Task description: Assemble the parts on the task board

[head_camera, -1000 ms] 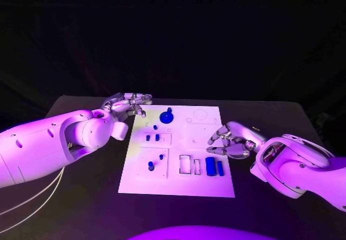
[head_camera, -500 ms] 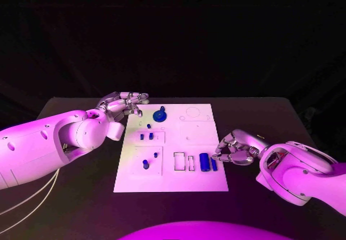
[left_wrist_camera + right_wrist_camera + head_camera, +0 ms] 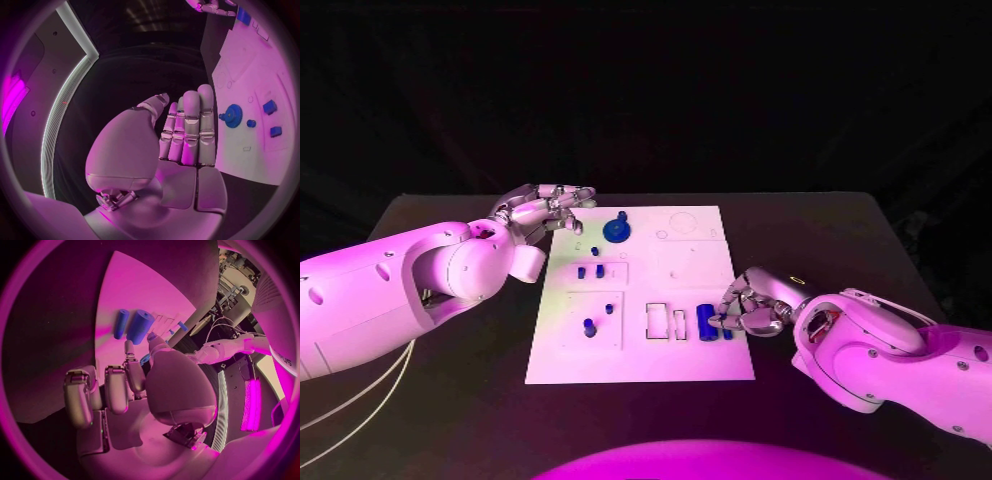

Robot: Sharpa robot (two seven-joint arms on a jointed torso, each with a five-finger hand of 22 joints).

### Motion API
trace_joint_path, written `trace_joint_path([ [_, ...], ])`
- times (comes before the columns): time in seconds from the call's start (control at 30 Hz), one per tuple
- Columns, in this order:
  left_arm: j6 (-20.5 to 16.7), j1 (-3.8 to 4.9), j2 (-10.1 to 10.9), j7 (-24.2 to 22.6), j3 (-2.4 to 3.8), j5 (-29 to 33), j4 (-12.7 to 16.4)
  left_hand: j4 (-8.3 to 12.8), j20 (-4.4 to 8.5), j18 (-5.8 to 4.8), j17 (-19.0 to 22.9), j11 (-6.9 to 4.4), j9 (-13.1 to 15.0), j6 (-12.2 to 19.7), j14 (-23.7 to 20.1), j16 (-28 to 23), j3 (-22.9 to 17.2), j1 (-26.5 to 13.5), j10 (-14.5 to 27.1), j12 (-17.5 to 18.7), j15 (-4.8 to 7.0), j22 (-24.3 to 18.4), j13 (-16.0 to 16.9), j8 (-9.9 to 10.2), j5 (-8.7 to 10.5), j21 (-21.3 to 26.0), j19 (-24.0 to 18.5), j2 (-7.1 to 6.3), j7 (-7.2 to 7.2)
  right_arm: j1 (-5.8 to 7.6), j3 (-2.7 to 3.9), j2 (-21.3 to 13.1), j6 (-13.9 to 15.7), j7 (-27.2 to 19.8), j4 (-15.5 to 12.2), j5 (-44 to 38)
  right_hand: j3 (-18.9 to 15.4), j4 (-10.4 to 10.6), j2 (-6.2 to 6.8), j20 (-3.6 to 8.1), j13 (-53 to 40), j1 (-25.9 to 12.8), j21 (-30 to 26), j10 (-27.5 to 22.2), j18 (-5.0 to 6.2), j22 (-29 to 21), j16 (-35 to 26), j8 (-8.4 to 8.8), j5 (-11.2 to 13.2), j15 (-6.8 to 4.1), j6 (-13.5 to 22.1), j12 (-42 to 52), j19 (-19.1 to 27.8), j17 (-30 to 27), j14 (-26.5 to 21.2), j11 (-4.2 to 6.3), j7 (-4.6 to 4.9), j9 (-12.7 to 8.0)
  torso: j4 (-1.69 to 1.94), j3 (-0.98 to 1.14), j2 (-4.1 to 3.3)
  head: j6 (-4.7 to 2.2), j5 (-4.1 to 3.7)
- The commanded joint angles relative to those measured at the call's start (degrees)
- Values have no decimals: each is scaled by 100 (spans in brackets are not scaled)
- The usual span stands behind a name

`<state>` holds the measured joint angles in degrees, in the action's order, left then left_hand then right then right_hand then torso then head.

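The white task board (image 3: 668,352) lies mid-table. On it are a blue gear (image 3: 616,231), two small blue blocks (image 3: 590,271), three small blue pegs (image 3: 596,320) and two blue cylinders (image 3: 717,323) lying side by side. My right hand (image 3: 754,305) is at the board's right edge, fingers bent, fingertips right beside the cylinders. In the right wrist view the thick cylinder (image 3: 140,326) and thin cylinder (image 3: 120,323) lie just beyond that hand (image 3: 131,385), which holds nothing. My left hand (image 3: 545,208) hovers at the board's far left corner, fingers straight and empty (image 3: 181,135), near the gear (image 3: 233,116).
Two empty rectangular slots (image 3: 666,321) sit left of the cylinders. Round outlines (image 3: 687,225) mark the board's far right part. Black table (image 3: 848,250) surrounds the board on every side.
My right hand has come down from the board's right part to its right edge and closed in on the blue cylinders. The left hand stays put. The camera has shifted.
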<state>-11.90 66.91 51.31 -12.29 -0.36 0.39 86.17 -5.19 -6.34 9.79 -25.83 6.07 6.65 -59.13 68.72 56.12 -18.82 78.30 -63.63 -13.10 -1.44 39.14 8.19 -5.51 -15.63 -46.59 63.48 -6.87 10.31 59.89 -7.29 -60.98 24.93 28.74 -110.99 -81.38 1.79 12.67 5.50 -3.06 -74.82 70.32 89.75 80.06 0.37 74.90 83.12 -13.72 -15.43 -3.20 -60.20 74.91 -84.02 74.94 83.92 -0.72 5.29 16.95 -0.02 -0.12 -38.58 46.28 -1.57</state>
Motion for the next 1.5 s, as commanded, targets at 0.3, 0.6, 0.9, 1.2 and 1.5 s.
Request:
trace_joint_path([
  [0.3,120,0,16,-45,1,-35,54,-21,-26,76,11,0,-5,28,-37,-18,21,-32,32,-33,-6,-8,9,-43,-12,22,2,32,0,-106,0,244,-44,356,127,-137,-281,221,-38,21,-62,-164,25,40,-37,1510,37,-72,-363,-7,87,27,-598,373,400,3,-15,110,-2,2,-7,-29,-34],
  [0.6,154,0,34,-34,1,-57,73,-41,-27,76,14,3,-7,35,-39,-17,34,-49,41,-39,-8,-12,10,-45,-12,28,3,41,3,-151,0,387,-205,429,223,-187,-378,273,-37,21,-77,-177,25,40,-37,1510,46,-84,-339,-7,99,24,-598,386,401,3,-16,142,-6,0,-2,-30,-55],
  [0.9,170,0,33,-15,1,-71,66,-67,-30,76,17,5,-8,43,-41,-16,51,-72,50,-48,-11,-17,12,-49,-12,36,5,54,5,-241,0,649,-333,470,405,-235,-441,307,-42,19,-88,-179,25,39,-37,1510,48,-87,-296,-6,116,23,-598,391,401,0,-14,161,11,1,1,-45,-80],
  [1.2,179,0,37,10,2,-72,65,-67,-30,76,17,5,-8,43,-41,-16,51,-72,50,-48,-11,-17,12,-49,-12,36,5,54,5,-271,1,764,-318,498,495,-268,-473,320,-59,18,-132,-167,25,65,-37,1510,73,-97,-281,-5,112,61,-598,433,408,2,-17,177,-1,-3,2,-43,-37],
  [1.5,181,0,48,29,2,-59,70,-79,-31,76,19,5,-9,46,-42,-15,56,-78,55,-53,-12,-20,12,-51,-13,40,6,63,4,-276,1,717,56,518,409,-206,-521,269,-194,29,-255,51,25,142,-37,1510,124,-166,-436,-24,58,162,-598,514,424,27,-44,262,2,2,1,-49,-4],
])
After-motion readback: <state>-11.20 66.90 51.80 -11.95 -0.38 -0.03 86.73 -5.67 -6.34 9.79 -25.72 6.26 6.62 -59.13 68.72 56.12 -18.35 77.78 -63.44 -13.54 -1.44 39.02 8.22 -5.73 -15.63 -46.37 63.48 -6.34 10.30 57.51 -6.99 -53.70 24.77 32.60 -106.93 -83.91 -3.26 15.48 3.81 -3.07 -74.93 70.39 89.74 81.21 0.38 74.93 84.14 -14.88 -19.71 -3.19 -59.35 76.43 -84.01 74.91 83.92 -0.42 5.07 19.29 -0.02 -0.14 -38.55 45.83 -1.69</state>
